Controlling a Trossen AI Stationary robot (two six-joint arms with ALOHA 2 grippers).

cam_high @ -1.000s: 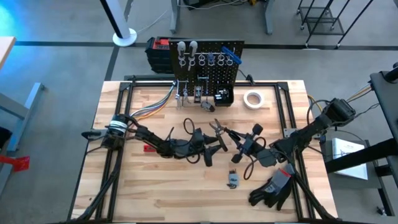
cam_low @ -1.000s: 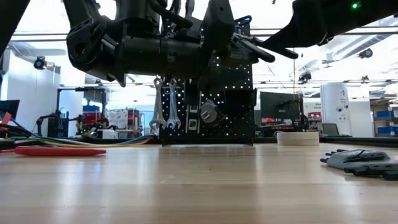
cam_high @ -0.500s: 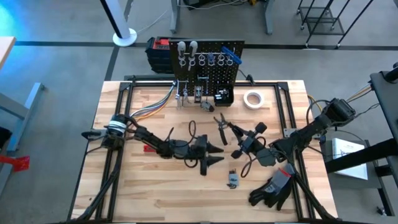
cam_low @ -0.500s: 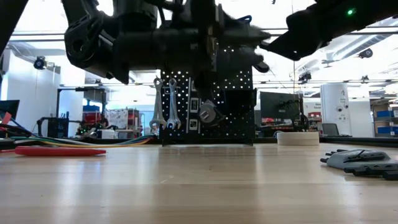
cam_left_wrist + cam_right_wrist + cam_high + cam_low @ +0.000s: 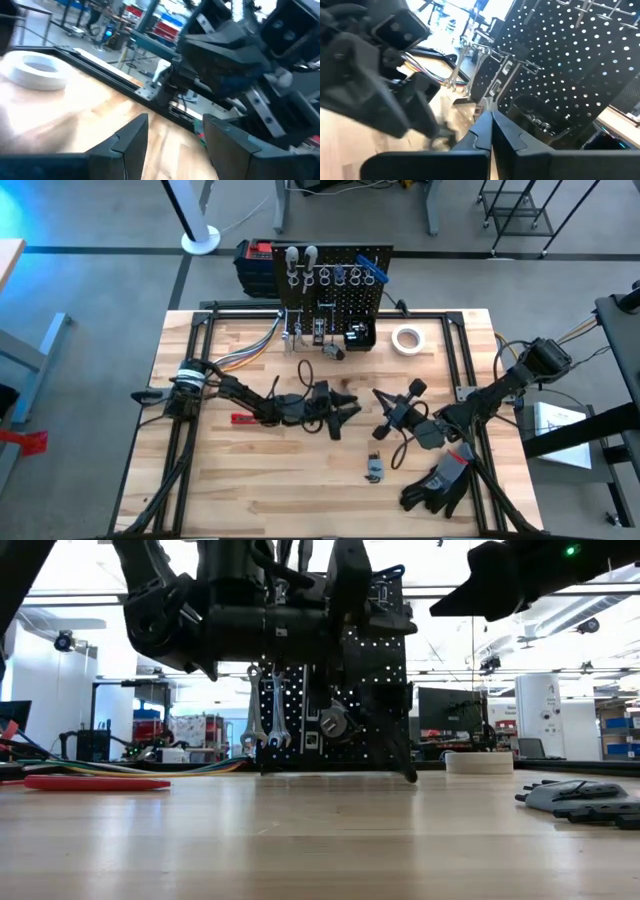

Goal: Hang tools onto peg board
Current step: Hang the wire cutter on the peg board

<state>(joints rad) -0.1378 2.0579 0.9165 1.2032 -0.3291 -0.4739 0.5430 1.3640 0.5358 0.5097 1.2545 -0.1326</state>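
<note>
The peg board [image 5: 335, 280] stands upright at the table's far edge. Silver wrenches [image 5: 262, 715] and other tools hang on it, and a small black bin [image 5: 360, 336] sits at its foot. A red-handled tool [image 5: 240, 418] lies flat on the table by the left arm. A small grey tool [image 5: 374, 468] lies near the front. My left gripper [image 5: 342, 415] hovers open over the table's middle; in its wrist view only bare table shows between the fingers [image 5: 132, 145]. My right gripper [image 5: 378, 393] hovers just right of it, shut on nothing [image 5: 491, 117]. No pliers show plainly.
A white tape roll [image 5: 405, 339] lies right of the bin. Black gloves [image 5: 440, 480] lie at the near right. A red-and-black box [image 5: 255, 260] stands behind the board. Coloured cables [image 5: 250, 352] run across the far left. In the low view a thin dark tip [image 5: 410, 772] reaches the table top.
My right gripper has shut. The black pliers that stuck out of it toward the peg board no longer show there. My left gripper dipped toward the near edge, then swung back toward the far edge, rolling a little, still open.
</note>
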